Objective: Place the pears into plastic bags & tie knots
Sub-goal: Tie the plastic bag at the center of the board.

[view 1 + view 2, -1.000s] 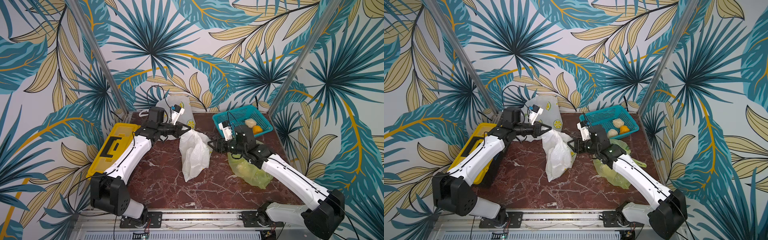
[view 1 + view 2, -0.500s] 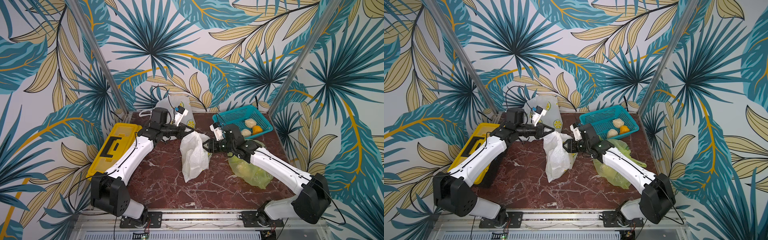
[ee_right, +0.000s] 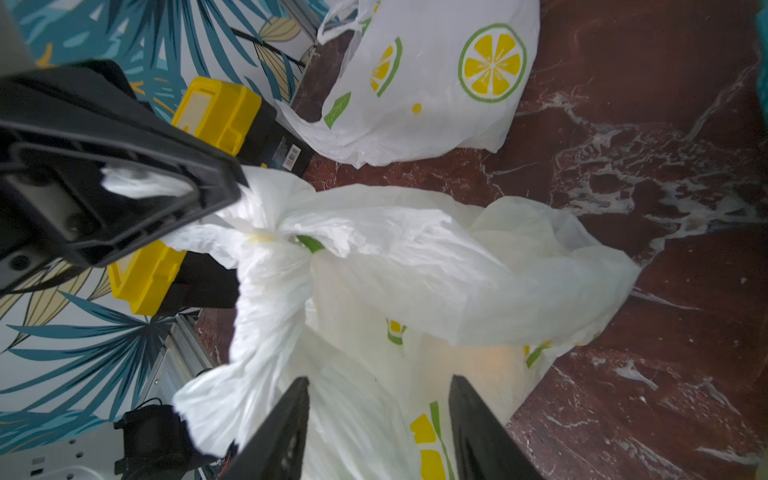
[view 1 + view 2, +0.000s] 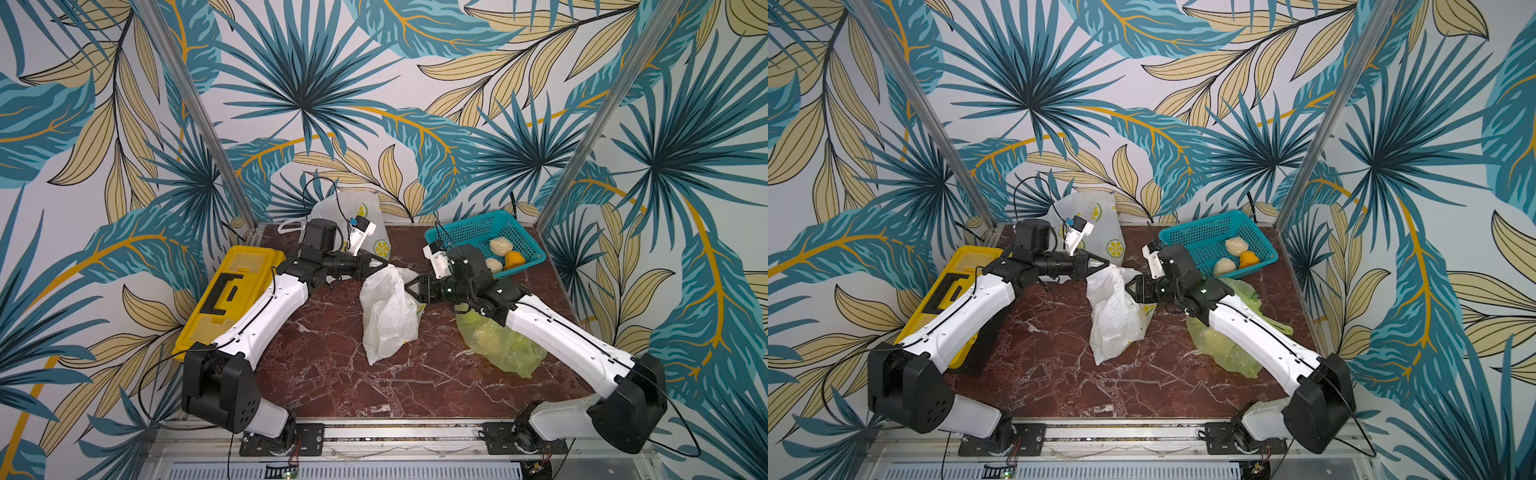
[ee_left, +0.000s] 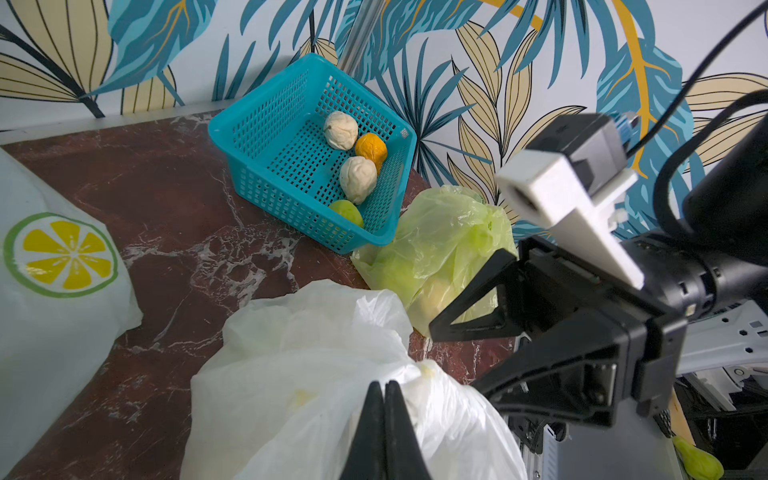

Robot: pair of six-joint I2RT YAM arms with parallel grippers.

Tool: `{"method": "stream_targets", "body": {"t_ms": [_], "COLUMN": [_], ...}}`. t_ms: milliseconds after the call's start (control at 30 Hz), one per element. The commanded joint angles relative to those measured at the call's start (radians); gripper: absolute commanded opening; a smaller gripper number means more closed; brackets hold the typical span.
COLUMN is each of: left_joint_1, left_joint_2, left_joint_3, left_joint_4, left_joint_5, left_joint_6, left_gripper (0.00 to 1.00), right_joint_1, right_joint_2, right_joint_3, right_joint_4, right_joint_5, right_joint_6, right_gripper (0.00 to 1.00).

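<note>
A white plastic bag (image 4: 388, 316) (image 4: 1115, 316) with lemon prints stands mid-table, its top gathered into a twisted neck (image 3: 286, 232); whether that is a knot I cannot tell. My left gripper (image 4: 384, 266) (image 5: 384, 384) is shut on a strip of this bag's handle and holds it up. My right gripper (image 4: 409, 286) (image 3: 378, 380) is open at the bag's right side, its fingers astride loose plastic. A light green bag (image 4: 498, 345) with pears inside lies under my right arm. More pears (image 5: 357, 178) lie in the teal basket (image 4: 482, 232).
A second white lemon-print bag (image 4: 374, 224) slumps against the back wall. A yellow toolbox (image 4: 232, 291) sits along the left edge beside my left arm. The basket stands in the back right corner. Bare marble (image 4: 332, 374) spreads in front of the bags.
My right gripper barely moved and stayed at the white bag's right side. My left gripper kept its hold and barely moved.
</note>
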Motion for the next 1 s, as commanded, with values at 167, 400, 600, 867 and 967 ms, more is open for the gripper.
{"method": "stream_targets", "body": {"t_ms": [167, 400, 600, 867, 967], "left_joint_1": [0.003, 0.004, 0.003, 0.015, 0.014], "left_joint_2": [-0.01, -0.028, -0.068, -0.104, -0.093], "left_joint_3": [-0.046, -0.099, -0.184, -0.21, -0.206], "left_joint_4": [0.087, 0.131, 0.238, 0.244, 0.244], "left_joint_5": [-0.004, -0.022, -0.044, -0.033, -0.023], "left_joint_6": [-0.044, -0.06, -0.151, -0.16, -0.158], "left_gripper": [0.0, 0.0, 0.0, 0.0, 0.0], "right_joint_1": [0.004, 0.092, 0.173, 0.18, 0.17], "right_joint_2": [0.063, 0.088, 0.212, 0.238, 0.239], "right_joint_3": [-0.074, 0.012, 0.18, 0.179, 0.184], "right_joint_4": [-0.051, -0.006, -0.089, -0.035, -0.036], "right_joint_5": [0.031, 0.011, 0.184, 0.151, 0.088], "right_joint_6": [-0.058, -0.019, 0.081, 0.033, 0.026], "right_gripper": [0.41, 0.62, 0.66, 0.58, 0.42]}}
